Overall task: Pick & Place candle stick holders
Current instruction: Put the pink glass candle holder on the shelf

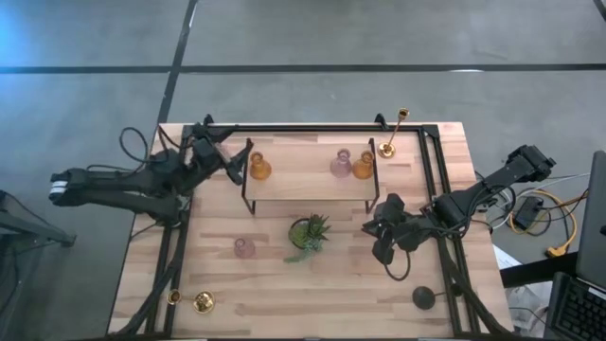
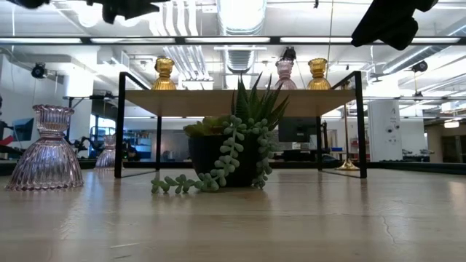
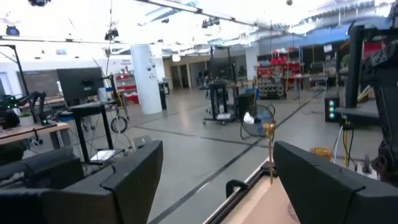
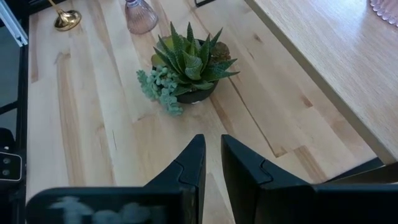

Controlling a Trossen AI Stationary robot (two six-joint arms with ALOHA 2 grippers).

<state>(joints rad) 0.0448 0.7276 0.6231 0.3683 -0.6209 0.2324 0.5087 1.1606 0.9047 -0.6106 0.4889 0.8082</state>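
You can count two amber glass holders [image 1: 258, 169] [image 1: 364, 167] on the little shelf [image 1: 308, 198]. There are three pink glass holders: one [image 1: 341, 165] on the shelf and two [image 1: 244, 248] on the table. You have two gold candle sticks [image 1: 390, 140] [image 1: 197, 301], one black candle stick [image 1: 423, 297], and one green plant [image 1: 309, 234]. Two robot arms are here.
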